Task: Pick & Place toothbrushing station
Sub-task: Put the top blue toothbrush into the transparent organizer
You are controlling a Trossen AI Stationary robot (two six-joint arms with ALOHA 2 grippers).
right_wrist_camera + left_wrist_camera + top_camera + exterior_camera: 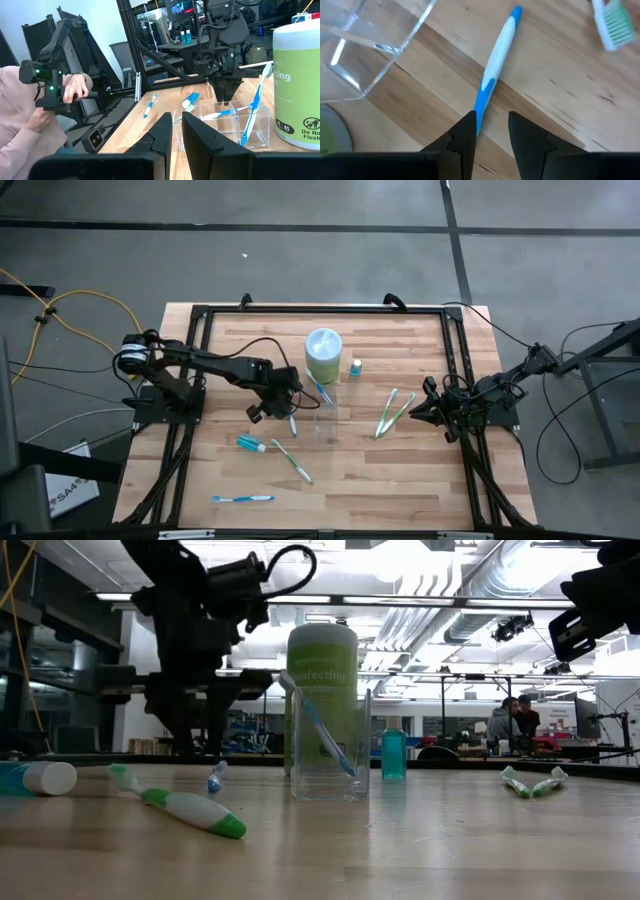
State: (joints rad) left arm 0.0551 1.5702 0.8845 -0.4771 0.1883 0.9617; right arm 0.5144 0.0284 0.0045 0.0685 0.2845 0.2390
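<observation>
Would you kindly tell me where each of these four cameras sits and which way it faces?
High view: above the table, looking straight down; both arms show.
Low view: at tabletop height, looking level at the clear tumbler; the left arm hangs above.
Left wrist view: on the left arm, looking down past the open left tool at a blue-and-white toothbrush.
Right wrist view: on the right arm, looking across past the right tool at the left arm.
Shared: the low and right wrist views both show the wipes canister.

A clear tumbler (225, 125) holds a blue-and-white toothbrush (254, 107) (leaning) beside a green-labelled canister (297, 80).
</observation>
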